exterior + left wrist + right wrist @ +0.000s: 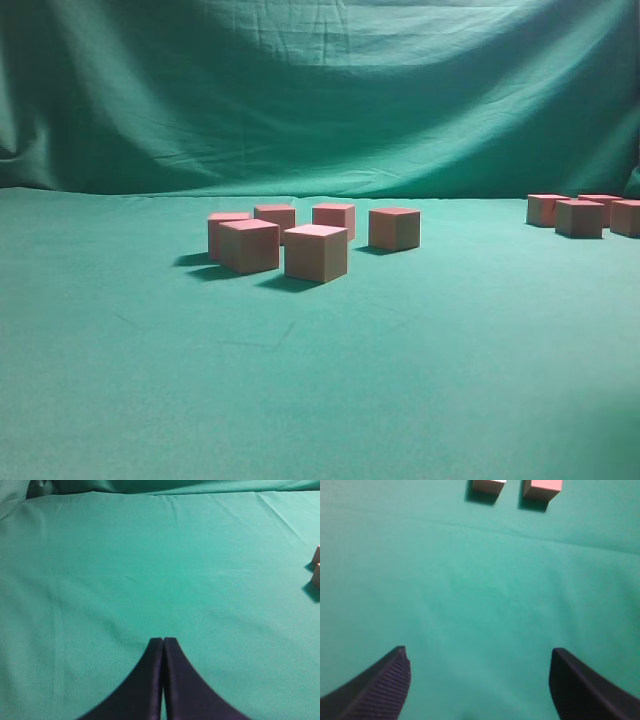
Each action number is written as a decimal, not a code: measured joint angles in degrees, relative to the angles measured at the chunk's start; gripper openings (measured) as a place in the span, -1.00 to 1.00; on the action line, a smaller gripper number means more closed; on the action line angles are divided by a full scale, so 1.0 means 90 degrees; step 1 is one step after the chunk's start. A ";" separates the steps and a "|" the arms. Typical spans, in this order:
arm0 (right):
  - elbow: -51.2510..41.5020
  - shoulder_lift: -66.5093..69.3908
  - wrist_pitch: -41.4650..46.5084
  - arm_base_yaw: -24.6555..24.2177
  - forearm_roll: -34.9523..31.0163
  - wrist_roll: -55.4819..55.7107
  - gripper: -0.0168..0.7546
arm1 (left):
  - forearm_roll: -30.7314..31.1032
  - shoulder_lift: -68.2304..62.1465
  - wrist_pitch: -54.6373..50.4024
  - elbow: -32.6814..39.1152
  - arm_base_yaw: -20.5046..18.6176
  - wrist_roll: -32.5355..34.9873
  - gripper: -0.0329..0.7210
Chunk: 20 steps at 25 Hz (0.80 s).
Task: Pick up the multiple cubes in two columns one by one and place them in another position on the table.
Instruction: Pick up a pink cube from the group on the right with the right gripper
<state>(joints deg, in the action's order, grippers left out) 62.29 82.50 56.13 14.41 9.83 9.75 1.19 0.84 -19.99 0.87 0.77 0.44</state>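
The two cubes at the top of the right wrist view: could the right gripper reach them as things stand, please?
Probably yes. The right gripper is open and empty, and only bare table lies between it and the two cubes.

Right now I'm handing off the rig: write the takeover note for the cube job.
Left pincer: shut, empty, over bare table.
Right pincer: open, empty, two cubes just ahead of it.
Middle group: six cubes in two rough columns.
Far-right group: four cubes close together, apparently already placed.
Left: move the middle six one by one.
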 joint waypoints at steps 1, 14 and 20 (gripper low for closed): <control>0.0000 0.0084 -0.0093 -0.0034 0.0000 0.0000 0.50 | 0.0000 0.0000 0.0000 0.0000 0.0000 0.0000 -0.91; -0.0010 0.1041 -0.1178 -0.0078 -0.0172 0.0015 0.50 | 0.0000 0.0000 0.0000 0.0000 0.0000 0.0000 -0.91; 0.0234 0.1166 -0.1453 -0.0237 -0.0256 0.0241 0.50 | 0.0000 0.0000 0.0000 0.0000 0.0000 0.0000 -0.91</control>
<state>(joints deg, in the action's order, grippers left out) 64.40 93.00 43.05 12.27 7.53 11.92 1.19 0.84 -19.99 0.87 0.77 0.44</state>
